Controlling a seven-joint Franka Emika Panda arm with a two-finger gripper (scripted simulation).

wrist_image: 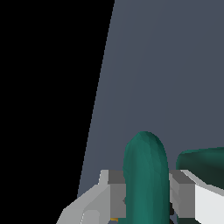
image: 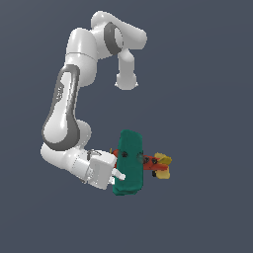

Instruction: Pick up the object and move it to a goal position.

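One wing only: jaws (wrist_image: pixel 146 199) clenched on plane (image: pixel 129 163) wing edge; plane could twist & slip w/ fast move.

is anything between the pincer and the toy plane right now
Nothing visible does. In the wrist view the pincer has a finger on either side of the toy biplane's teal wing, right against it. No goal marker shows in either view.
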